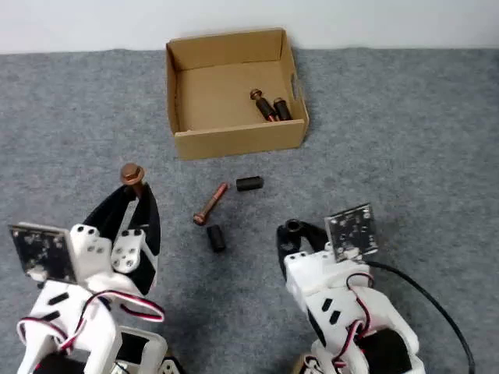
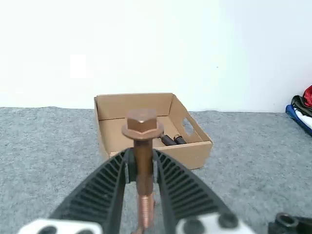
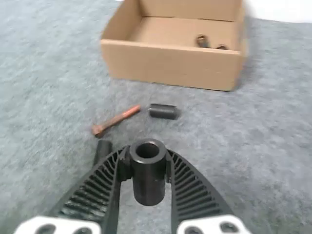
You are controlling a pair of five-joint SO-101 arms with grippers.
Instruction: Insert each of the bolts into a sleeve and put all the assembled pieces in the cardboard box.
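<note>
A copper bolt (image 2: 142,126) is held upright, head up, clamped between the jaws of the left gripper (image 2: 141,158), while a black sleeve (image 3: 147,178) is gripped, bore upward, by the right gripper (image 3: 146,158) — both on the arm-facing side of the cardboard box (image 1: 234,139). Two assembled pieces (image 1: 269,105) are seen inside the box near its right wall. On the grey carpet (image 1: 405,156) before its front wall are laid a near sleeve (image 1: 249,184), a loose bolt (image 1: 211,204) and — farthest from the box — a far sleeve (image 1: 216,238).
</note>
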